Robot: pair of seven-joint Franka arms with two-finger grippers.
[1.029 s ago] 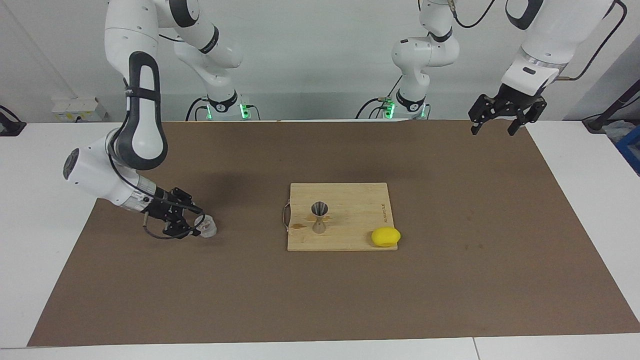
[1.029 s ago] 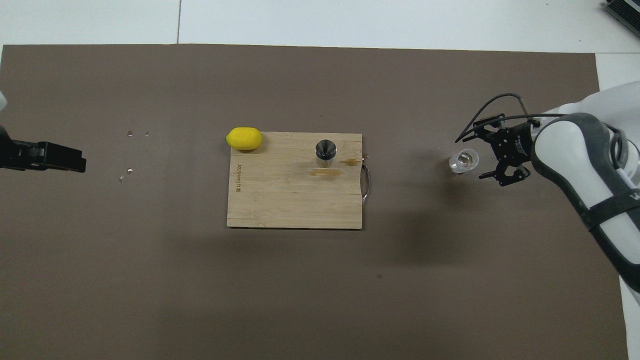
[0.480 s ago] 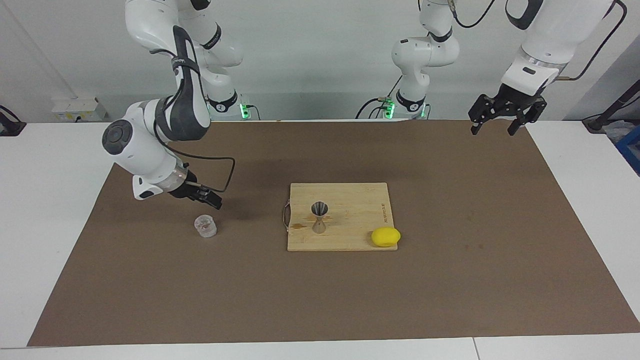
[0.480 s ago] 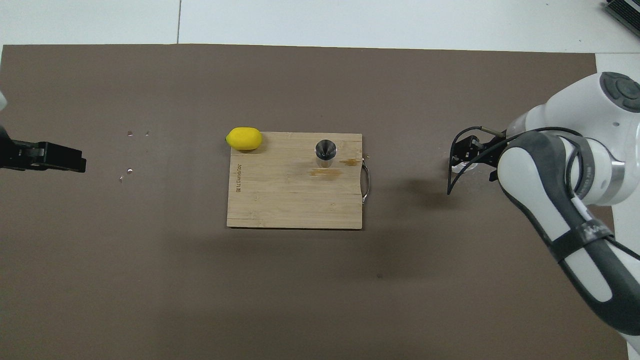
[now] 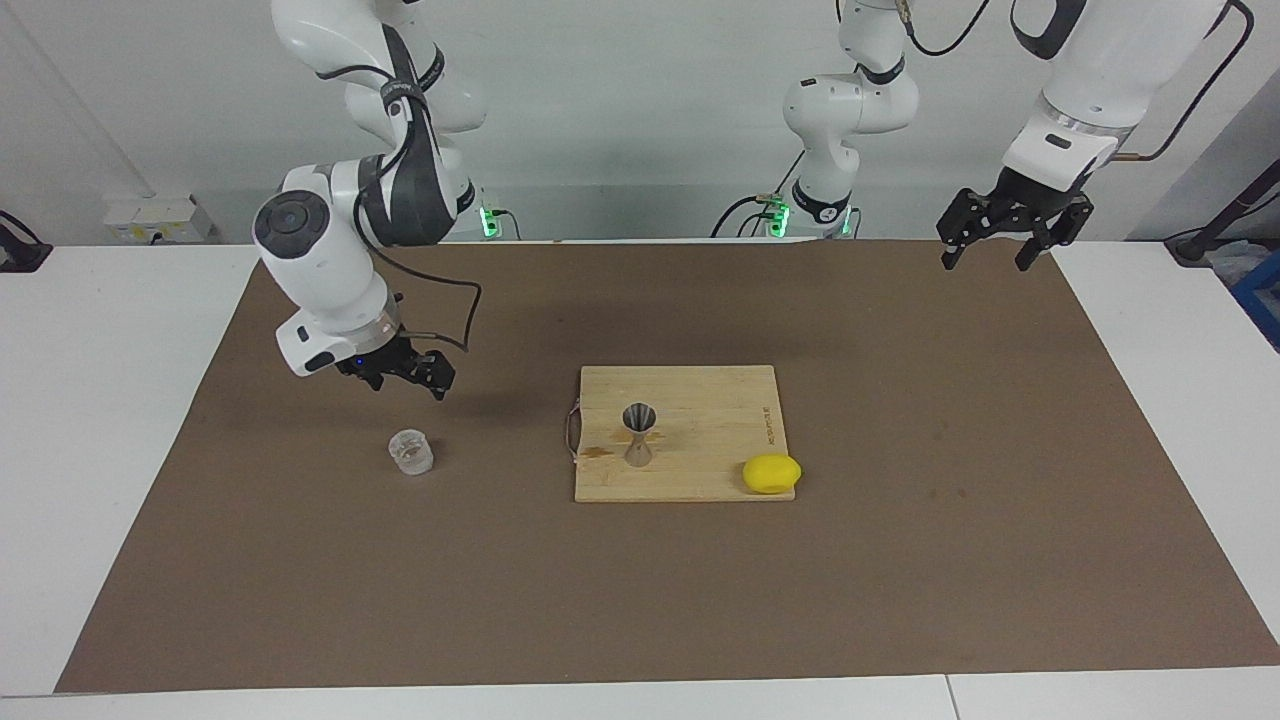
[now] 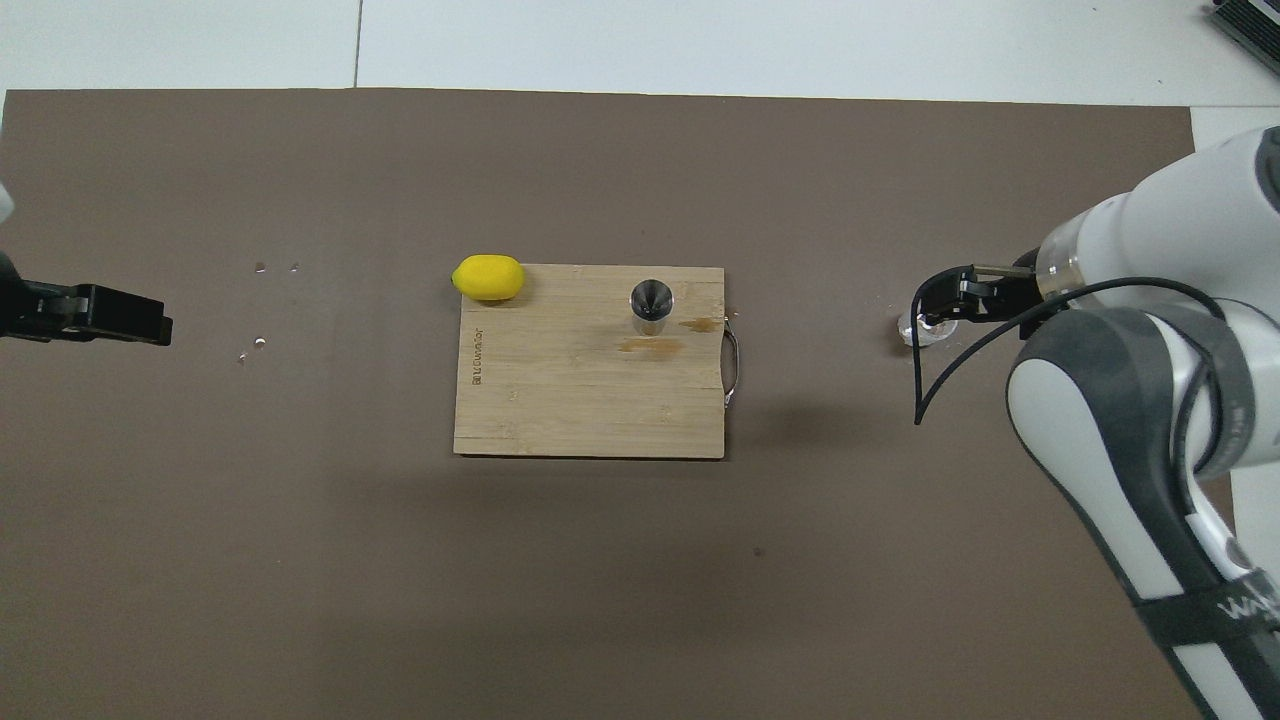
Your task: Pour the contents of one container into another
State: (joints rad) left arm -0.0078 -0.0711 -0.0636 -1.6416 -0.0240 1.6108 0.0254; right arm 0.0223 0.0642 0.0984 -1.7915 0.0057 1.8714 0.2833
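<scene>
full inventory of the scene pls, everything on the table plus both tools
glass tumbler: 1, clear, upright on the brown mat toward the right arm's end of the table, off the board
jigger: 1, shiny steel, hourglass-shaped, upright on the cutting board
cutting board: 1, light wood with a metal handle, mid-table on the mat
lemon: 1, yellow, at the board's corner farthest from the robots, toward the left arm's end
mat: 1, brown, covers most of the white table
right tool: 1, black, open, empty, in the air over the mat by the tumbler, not touching it
left tool: 1, black, open, empty, waiting over the mat at the left arm's end
</scene>
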